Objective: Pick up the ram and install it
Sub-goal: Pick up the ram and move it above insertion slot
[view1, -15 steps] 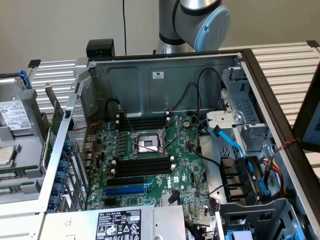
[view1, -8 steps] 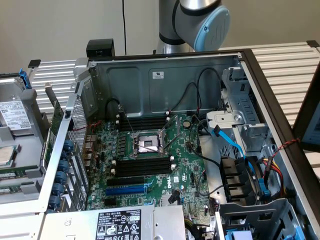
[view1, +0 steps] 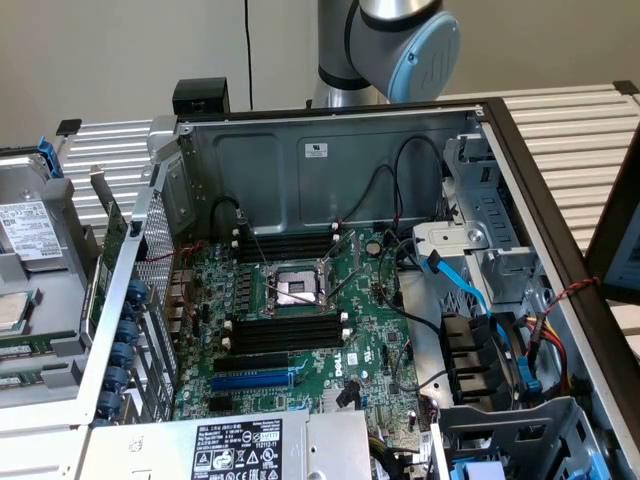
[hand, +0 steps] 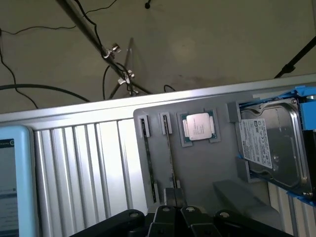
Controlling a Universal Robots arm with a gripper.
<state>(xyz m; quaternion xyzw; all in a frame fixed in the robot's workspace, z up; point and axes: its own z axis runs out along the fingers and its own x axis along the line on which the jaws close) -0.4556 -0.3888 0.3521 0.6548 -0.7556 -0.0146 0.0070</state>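
Gripper [hand: 174, 197]: jaws pressed together, fingertips in the air, well above a narrow slot in the gray parts tray [hand: 197, 173]. Ram [hand: 170, 153] stands on edge in that slot, seen as a thin strip running lengthwise away from the fingertips. The tips do not pinch it, they are only above it.

Adjacent slot [hand: 148, 163]: parallel, just beside the ram, w/ another thin edge-on strip.

CPU [hand: 197, 127]: flat in a square pocket, on the far side of the ram from that slot.

Hard drive [hand: 271, 143]: beyond the CPU, label up, in a blue carrier [hand: 303, 94].

Tray rests on a ribbed metal table [hand: 84, 163].

Exterior view: arm [view1: 400, 50] stands behind the open PC case [view1: 330, 160]. Motherboard [view1: 380, 310] lies flat inside, its black memory slots [view1: 285, 335] near the CPU socket [view1: 297, 288].
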